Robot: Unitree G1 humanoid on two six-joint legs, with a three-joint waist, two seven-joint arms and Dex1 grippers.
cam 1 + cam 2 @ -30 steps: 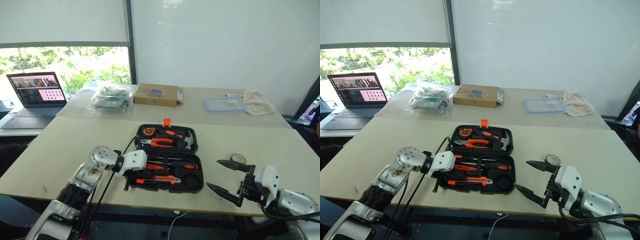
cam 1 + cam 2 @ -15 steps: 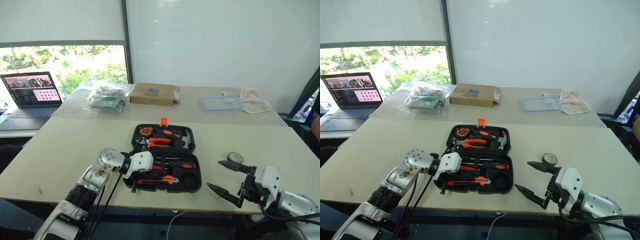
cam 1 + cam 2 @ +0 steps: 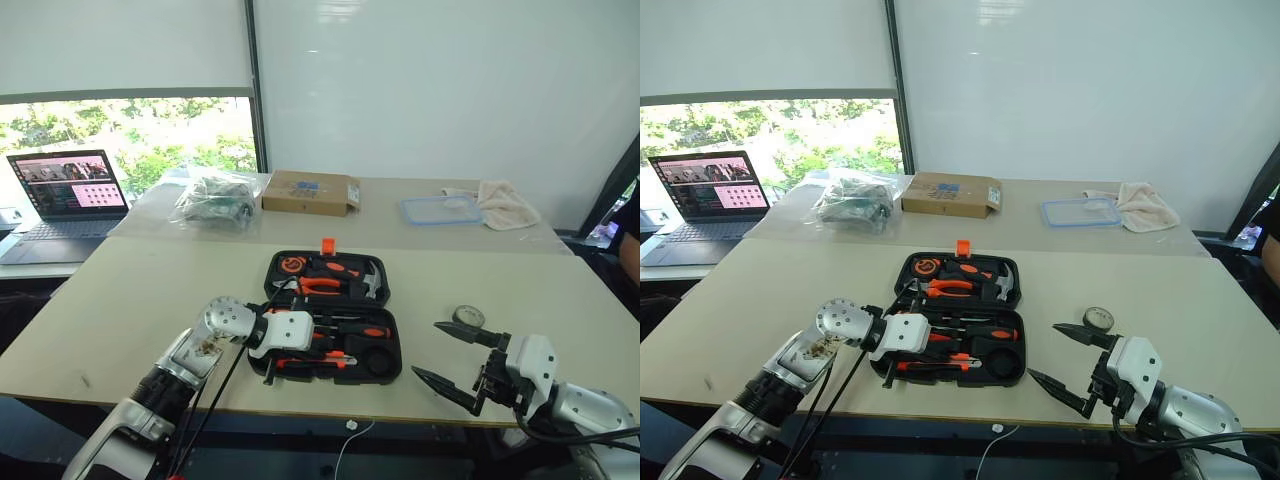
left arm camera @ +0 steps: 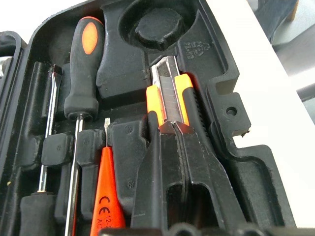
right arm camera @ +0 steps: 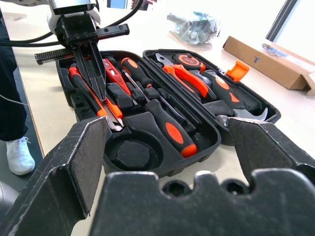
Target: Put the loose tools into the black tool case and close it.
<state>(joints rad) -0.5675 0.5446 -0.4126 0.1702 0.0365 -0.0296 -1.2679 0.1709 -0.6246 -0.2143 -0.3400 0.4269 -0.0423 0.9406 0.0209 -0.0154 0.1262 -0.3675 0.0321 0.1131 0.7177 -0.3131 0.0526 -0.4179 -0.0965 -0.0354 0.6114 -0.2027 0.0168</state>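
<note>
- I see a tape roll (image 3: 467, 317) lying beside my spread right gripper (image 3: 448, 356).
- My left gripper (image 4: 170, 129) rests closed on the utility knife (image 4: 170, 94), lengthwise in the open black tool case (image 3: 385, 371).

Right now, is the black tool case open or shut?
Open. The black tool case lies flat on the table, its two halves spread apart, and the screwdrivers and utility knife in its slots are visible.
</note>
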